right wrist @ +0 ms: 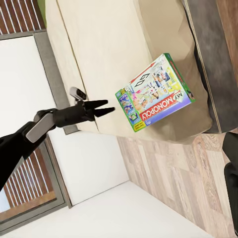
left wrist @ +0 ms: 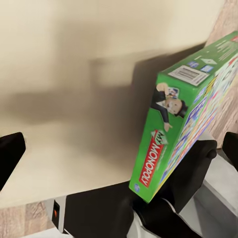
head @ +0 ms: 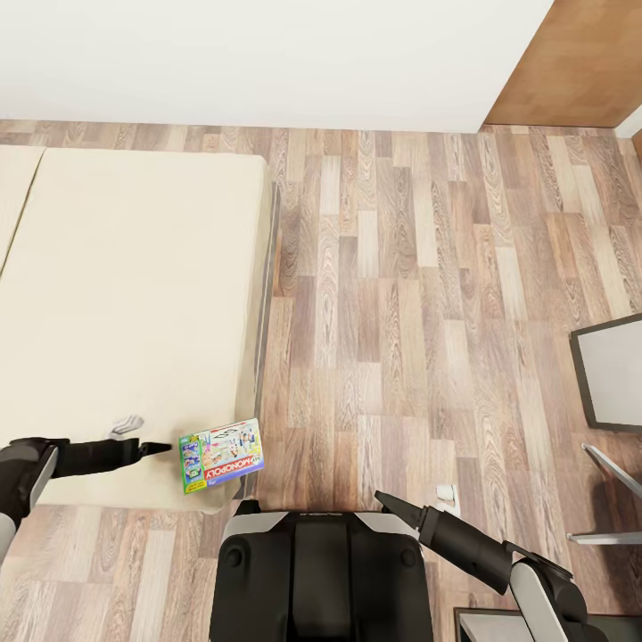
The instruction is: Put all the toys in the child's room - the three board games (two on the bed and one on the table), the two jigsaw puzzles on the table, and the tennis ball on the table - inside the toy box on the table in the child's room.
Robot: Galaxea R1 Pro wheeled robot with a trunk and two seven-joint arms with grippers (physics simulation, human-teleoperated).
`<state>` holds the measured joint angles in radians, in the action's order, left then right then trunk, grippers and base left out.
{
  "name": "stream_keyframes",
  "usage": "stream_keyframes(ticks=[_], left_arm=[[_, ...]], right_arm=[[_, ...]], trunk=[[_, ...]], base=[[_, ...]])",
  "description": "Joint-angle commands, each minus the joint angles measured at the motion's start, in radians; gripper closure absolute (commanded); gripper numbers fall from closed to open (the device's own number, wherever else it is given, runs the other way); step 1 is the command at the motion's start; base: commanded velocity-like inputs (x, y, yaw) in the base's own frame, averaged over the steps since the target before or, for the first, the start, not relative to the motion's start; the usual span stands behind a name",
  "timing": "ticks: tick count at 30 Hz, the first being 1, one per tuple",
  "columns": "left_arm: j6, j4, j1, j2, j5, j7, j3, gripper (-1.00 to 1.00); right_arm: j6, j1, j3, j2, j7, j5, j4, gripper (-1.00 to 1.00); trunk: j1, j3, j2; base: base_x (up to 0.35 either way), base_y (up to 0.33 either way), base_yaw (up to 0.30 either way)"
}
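Lying at the bed's near right corner, the Monopoly box sits just right of the left gripper, whose fingers are spread, holding nothing. Open wood floor stretches right; the right gripper's state cannot be told.

Black arms, grey-white forearm shells; tapered black fingers; black base, grey panels.

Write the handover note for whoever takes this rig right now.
Left claw: open, empty, aimed at the Monopoly box with a gap between them.
Right claw: empty, low beside the trunk; open or shut can't be told.
Monopoly lies tilted at the near corner of the bed.
Done: approach to this box only.
Left: grip it, then carry it to the toy box. The other toys can't be judged from here.
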<state>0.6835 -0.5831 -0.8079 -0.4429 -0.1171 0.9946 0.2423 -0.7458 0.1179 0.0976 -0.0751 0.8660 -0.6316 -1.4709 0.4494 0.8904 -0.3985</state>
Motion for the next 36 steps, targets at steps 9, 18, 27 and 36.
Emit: stream_keyframes(ticks=[9, 18, 27, 36], left_arm=[[0.007, -0.001, -0.001, -0.007, -0.01, 0.01, 0.024, -1.0], [0.007, -0.001, 0.0, -0.029, -0.011, 0.128, 0.033, -1.0], [0.0, -0.001, 0.001, -0.036, -0.012, 0.178, 0.035, -1.0], [-0.008, -0.001, 0.001, -0.037, -0.011, 0.185, 0.035, -1.0]], right_arm=[[-0.006, 0.0, 0.001, 0.0, 0.001, -0.003, 0.0, -1.0], [-0.006, 0.0, 0.0, 0.0, 0.002, -0.003, 0.0, -1.0], [-0.006, 0.0, 0.001, 0.0, 0.002, -0.003, 0.0, -1.0], [-0.006, 0.0, 0.001, 0.0, 0.002, -0.003, 0.0, -1.0]], trunk=[[0.001, 0.001, -0.001], [0.001, 0.001, -0.001], [0.001, 0.001, -0.001], [0.001, 0.001, -0.001]], base=[[0.0, 0.0, 0.0], [0.0, 0.0, 0.0], [0.0, 0.0, 0.0], [0.0, 0.0, 0.0]])
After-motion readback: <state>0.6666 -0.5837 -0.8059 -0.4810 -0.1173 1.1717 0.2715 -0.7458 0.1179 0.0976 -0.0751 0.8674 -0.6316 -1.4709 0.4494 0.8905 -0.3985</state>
